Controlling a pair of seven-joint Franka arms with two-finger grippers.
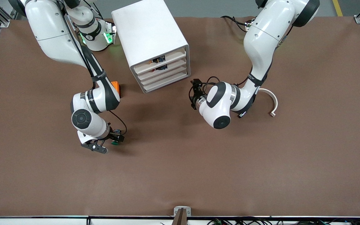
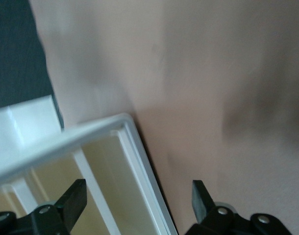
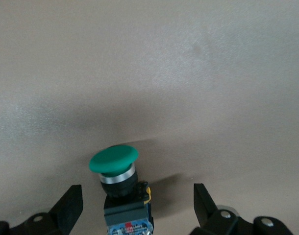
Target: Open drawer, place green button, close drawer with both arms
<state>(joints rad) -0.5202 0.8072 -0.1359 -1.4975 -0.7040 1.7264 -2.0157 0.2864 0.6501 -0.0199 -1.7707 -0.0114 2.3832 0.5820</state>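
The button (image 3: pixel 113 160), with a green cap and a black and blue body, lies on the brown table (image 1: pixel 230 172). My right gripper (image 3: pixel 136 205) is open, its fingers on either side of the button's body without touching it. In the front view this gripper (image 1: pixel 117 139) is low over the button (image 1: pixel 115 143). The white cabinet (image 1: pixel 150 31) has all drawers pushed in, the drawer (image 1: pixel 167 76) third from the top. My left gripper (image 1: pixel 193 95) hovers open by the cabinet's lower front corner. In the left wrist view the cabinet frame (image 2: pixel 135 147) runs between the open left gripper (image 2: pixel 138 200).
An orange cube (image 1: pixel 117 87) sits beside the right arm, partly hidden by it. A white curved piece (image 1: pixel 272 100) lies by the left arm. Small dark parts (image 1: pixel 159 59) show in the two upper drawers.
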